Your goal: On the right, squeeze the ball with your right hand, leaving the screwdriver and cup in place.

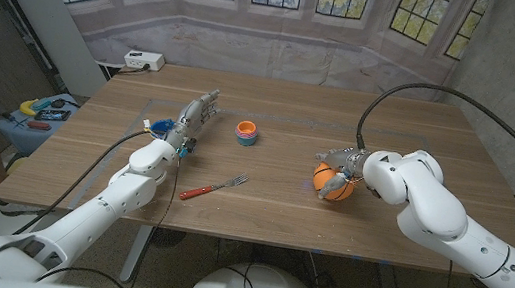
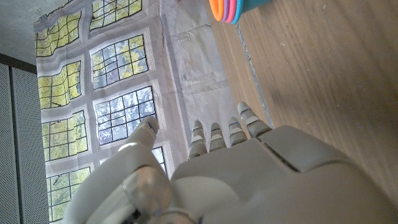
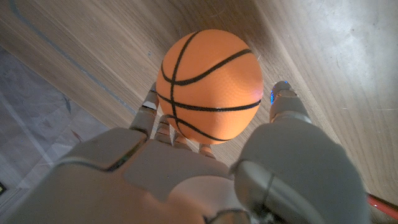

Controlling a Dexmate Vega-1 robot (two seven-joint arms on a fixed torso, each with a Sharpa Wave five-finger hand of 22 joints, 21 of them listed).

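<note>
Ball (image 1: 330,182) sits on the right half of the wooden table (image 1: 279,203), near the front edge, small orange basketball type with black seams. Looks like soft foam or rubber, light, pebbled skin so probably grippy, should give under pressure and spring back, not fragile. Best hold is across its middle, thumb on one side, fingers on the other. Right hand (image 1: 343,169) is at it, fingers (image 3: 149,109) on one side, thumb opposite, wide open around the ball, not yet gripping. No visible dent, so squeeze not started yet. Fork (image 1: 215,188) with red handle lies mid table, well apart from the ball; no screwdriver visible. Left hand (image 1: 195,117) waits on the left side, fingers straight and apart, holding nothing. Stacked cups (image 1: 247,132) stand further back at centre, untouched
</note>
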